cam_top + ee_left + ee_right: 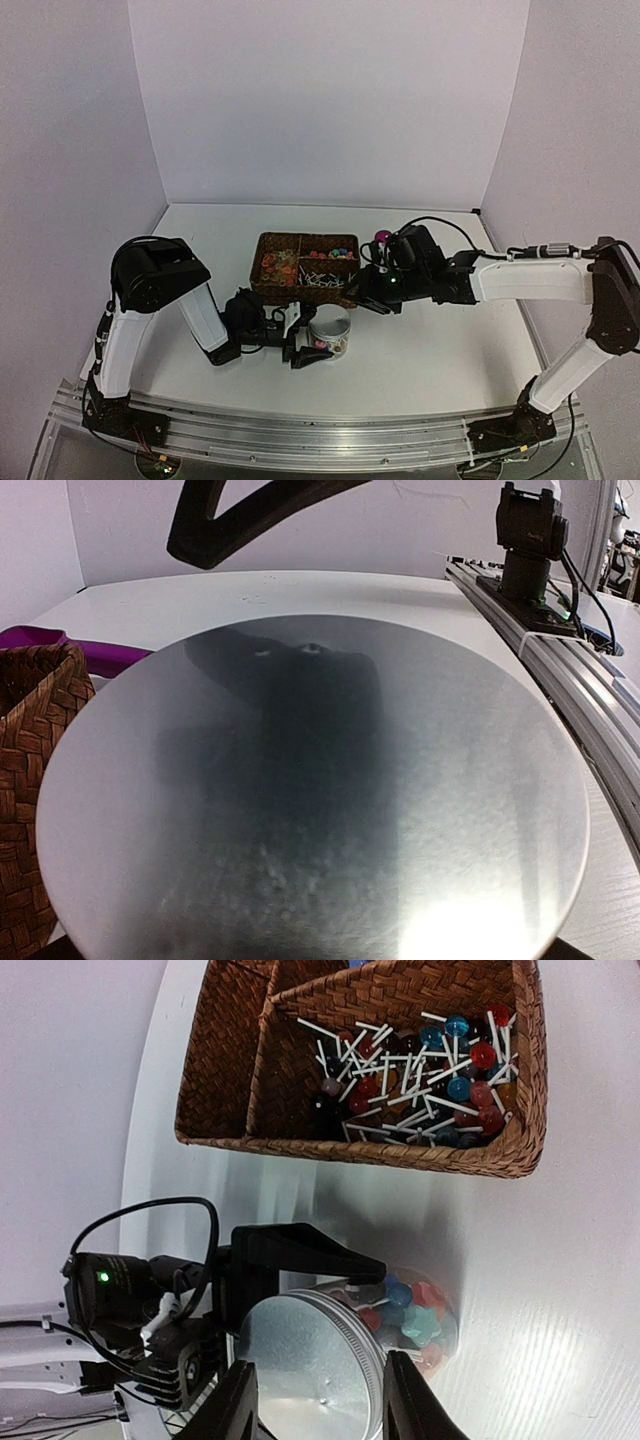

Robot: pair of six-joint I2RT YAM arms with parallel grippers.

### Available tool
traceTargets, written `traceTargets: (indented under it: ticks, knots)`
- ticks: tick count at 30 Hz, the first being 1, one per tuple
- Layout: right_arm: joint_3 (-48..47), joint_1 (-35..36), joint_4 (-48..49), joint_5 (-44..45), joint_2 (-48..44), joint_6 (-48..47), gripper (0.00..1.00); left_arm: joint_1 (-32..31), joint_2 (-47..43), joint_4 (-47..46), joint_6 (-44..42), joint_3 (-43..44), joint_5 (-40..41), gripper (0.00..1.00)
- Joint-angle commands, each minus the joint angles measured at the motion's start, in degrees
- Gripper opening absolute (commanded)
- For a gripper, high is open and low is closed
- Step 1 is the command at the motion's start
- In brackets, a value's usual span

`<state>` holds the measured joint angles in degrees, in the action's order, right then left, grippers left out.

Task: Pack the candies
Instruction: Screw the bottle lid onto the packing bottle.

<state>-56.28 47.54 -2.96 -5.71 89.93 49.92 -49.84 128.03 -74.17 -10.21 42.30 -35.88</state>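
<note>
A clear jar [330, 335] with a silver screw lid [310, 1360] stands in front of the wicker basket [262, 285]. Small pink, red and blue candies [415, 1310] show through its wall. My left gripper [305, 345] is open around the jar from the left; one black finger [310, 1255] lies along its side. The lid [310, 790] fills the left wrist view and hides those fingers. My right gripper [320, 1365] is open, just above and right of the jar, with a finger showing on either side of the lid. More candies [335, 250] lie in the basket.
The basket's front compartment holds many lollipops [430, 1070]. A magenta scoop [382, 237] rests by the basket's right end, and its handle also shows in the left wrist view [100, 652]. A metal rail [300, 425] runs along the table's near edge.
</note>
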Motion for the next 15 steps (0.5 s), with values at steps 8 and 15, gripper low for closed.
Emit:
traceTargets:
  ticks: [8, 15]
  knots:
    - [-2.36, 1.91, -1.88, 2.29, 2.66, -1.32, 0.24, -0.16, 0.19, -0.88, -1.12, 0.91, 1.90, 0.84]
    - [-1.73, 3.04, -2.23, 1.03, 3.89, -0.84, 0.16, -0.14, 0.39, 0.75, -0.37, 1.72, 3.88, 0.80]
